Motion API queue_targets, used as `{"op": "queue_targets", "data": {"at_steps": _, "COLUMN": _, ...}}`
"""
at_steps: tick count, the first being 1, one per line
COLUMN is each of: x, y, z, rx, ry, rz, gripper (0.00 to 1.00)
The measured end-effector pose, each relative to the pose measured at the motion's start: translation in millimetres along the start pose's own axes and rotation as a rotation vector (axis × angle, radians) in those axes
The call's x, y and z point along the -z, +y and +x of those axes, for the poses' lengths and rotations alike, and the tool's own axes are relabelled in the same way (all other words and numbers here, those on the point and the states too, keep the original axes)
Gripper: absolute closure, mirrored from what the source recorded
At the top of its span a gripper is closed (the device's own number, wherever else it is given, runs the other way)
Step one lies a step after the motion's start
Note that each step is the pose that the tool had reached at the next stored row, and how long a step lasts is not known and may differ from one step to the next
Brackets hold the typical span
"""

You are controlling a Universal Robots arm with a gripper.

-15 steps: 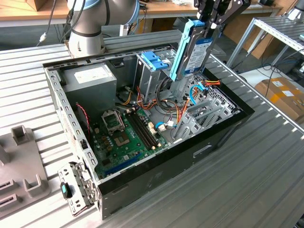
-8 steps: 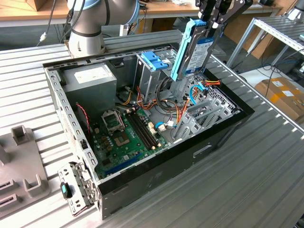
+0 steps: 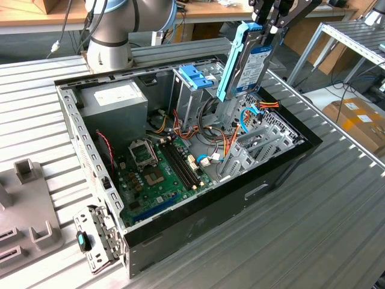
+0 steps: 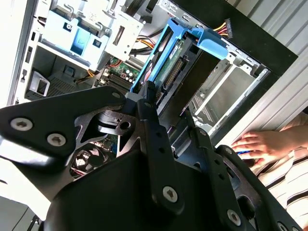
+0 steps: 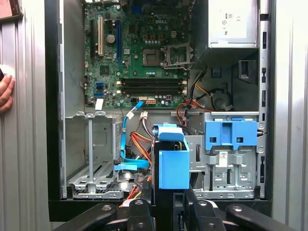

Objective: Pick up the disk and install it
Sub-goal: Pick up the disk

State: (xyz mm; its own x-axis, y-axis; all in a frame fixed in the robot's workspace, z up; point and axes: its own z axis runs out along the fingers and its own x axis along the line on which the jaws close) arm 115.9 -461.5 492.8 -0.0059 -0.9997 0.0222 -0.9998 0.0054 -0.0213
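The gripper [image 3: 269, 25] clamps the disk [image 3: 248, 65] by its top, one o'clock of the motherboard [image 3: 157, 168]; probably stiff, hefty, shock-sensitive.

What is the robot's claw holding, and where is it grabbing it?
The gripper holds the disk by its upper end, above the open case.

Open PC case [image 3: 198, 223] w/ motherboard [image 3: 153, 174], PSU [image 3: 114, 99], blue latch [image 3: 195, 75], on slatted table [image 3: 325, 241].
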Motion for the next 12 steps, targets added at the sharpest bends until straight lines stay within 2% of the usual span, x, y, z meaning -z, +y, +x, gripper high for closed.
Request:
{"op": "queue_targets", "data": {"at_steps": 6, "x": 0.1, "y": 0.0, "z": 0.9, "rx": 0.0, "ry": 0.0001, "rz": 0.0, "gripper": 0.65}}
{"op": "queue_targets", "data": {"at_steps": 12, "x": -0.1, "y": 0.0, "z": 7.3, "rx": 0.0, "ry": 0.0, "rz": 0.0, "gripper": 0.65}}
